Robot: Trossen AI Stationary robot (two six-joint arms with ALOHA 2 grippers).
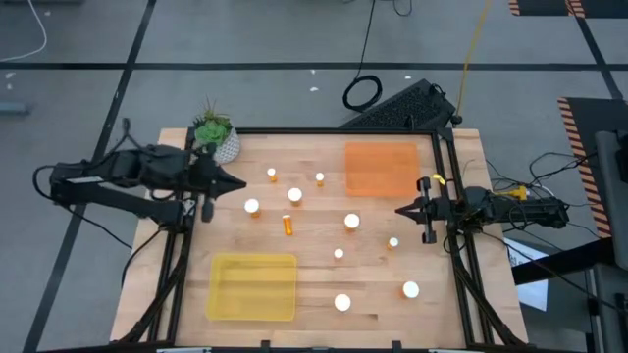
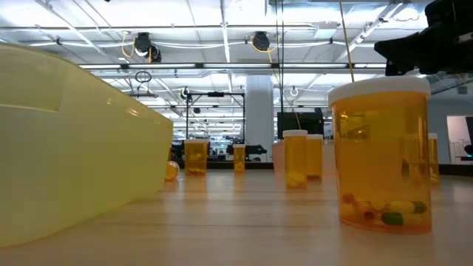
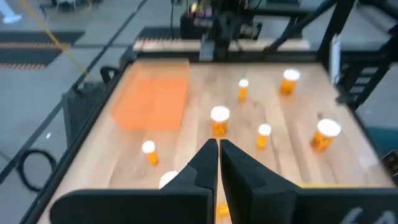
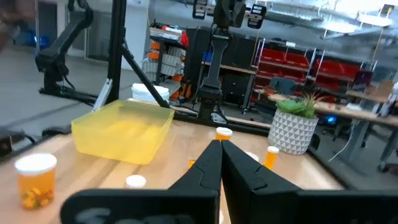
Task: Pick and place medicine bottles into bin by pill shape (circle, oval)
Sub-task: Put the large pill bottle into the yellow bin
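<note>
Your bottles (image 1: 294, 195) stand scattered over the middle of the worktop (image 1: 324, 284), all upright on white caps' showing except one (image 1: 287, 225) lying on its side near the centre. None is in a tray: the yellow tray (image 1: 252, 286) at the near left and the orange tray (image 1: 381, 168) at the far right both hold nothing. In the low view the closest bottle (image 2: 381, 155) has a few mixed pills at its bottom, some yellow, some green, some reddish; their shapes are hard to tell, and the pills in the farther bottles are too small to make out. Your left claw (image 1: 238, 183) hovers at the worktop's left edge beside the plant pot (image 1: 218, 140), fingers pressed together, gripping nothing. Your right claw (image 1: 400, 210) hangs at the right edge, below the orange tray, likewise closed and empty. The worktop is pale wood in a black frame. Beyond it you see grey floor with cables, shelving and ceiling lights.
</note>
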